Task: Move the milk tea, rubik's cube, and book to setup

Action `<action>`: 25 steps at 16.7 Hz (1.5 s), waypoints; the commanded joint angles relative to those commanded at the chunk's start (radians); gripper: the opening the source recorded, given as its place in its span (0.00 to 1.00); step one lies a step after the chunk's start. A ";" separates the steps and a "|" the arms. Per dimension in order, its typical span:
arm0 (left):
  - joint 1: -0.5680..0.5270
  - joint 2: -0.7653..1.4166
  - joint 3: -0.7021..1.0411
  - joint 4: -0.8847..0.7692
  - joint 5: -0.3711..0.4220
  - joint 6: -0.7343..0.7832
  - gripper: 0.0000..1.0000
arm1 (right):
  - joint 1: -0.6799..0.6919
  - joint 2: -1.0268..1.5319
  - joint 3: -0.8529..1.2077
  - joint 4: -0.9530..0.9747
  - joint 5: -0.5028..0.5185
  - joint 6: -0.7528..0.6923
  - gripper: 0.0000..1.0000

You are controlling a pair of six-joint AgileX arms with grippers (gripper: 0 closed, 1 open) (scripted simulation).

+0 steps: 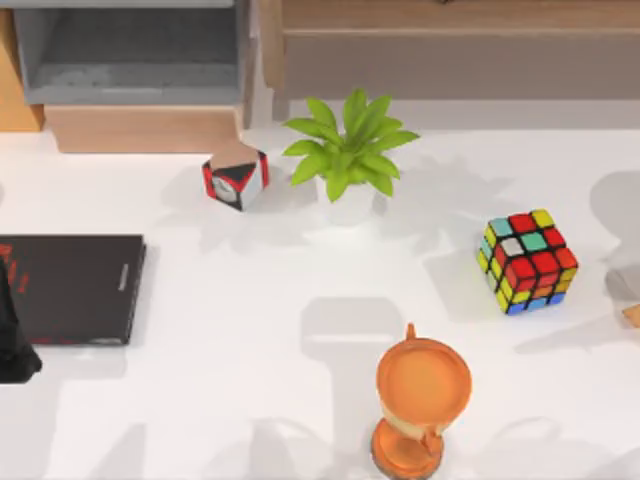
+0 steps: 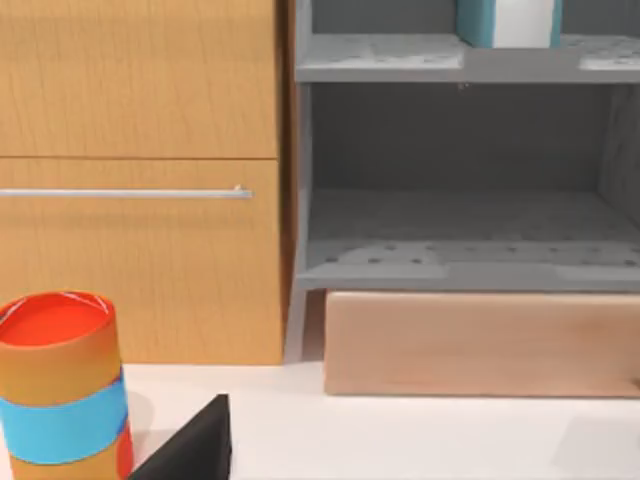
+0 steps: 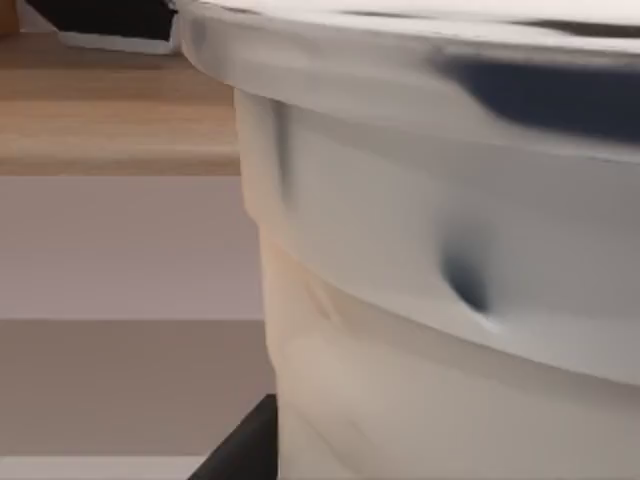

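Observation:
The rubik's cube [image 1: 527, 262] stands on the white table at the right, with nothing touching it. In the left wrist view the teal book [image 2: 505, 22] with white page edges stands on the upper level of a grey shelf [image 2: 460, 265]. The milk tea [image 3: 450, 300], a pale cup with a white lid, sits very close in the right wrist view. One dark finger [image 3: 240, 450] of my right gripper rests against its side. A tan sliver [image 1: 631, 316] shows at the table's right edge. My left arm [image 1: 15, 335] hangs at the left edge, beside a black book.
A black book with red lettering [image 1: 70, 288] lies at the left. A small red, black and white box [image 1: 236, 178] and a potted plant [image 1: 345, 155] stand mid-back. An orange trophy [image 1: 420, 400] stands at the front. An orange and blue can [image 2: 60, 390] is near the wooden cabinet [image 2: 140, 180].

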 joint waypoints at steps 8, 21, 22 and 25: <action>0.000 0.000 0.000 0.000 0.000 0.000 1.00 | -0.004 0.079 -0.003 0.073 0.003 -0.006 0.00; 0.000 0.000 0.000 0.000 0.000 0.000 1.00 | -0.004 0.079 -0.003 0.073 0.003 -0.006 0.90; 0.000 0.000 0.000 0.000 0.000 0.000 1.00 | -0.004 0.079 -0.003 0.073 0.003 -0.006 0.98; 0.000 0.000 0.000 0.000 0.000 0.000 1.00 | -0.004 0.079 -0.003 0.073 0.003 -0.006 1.00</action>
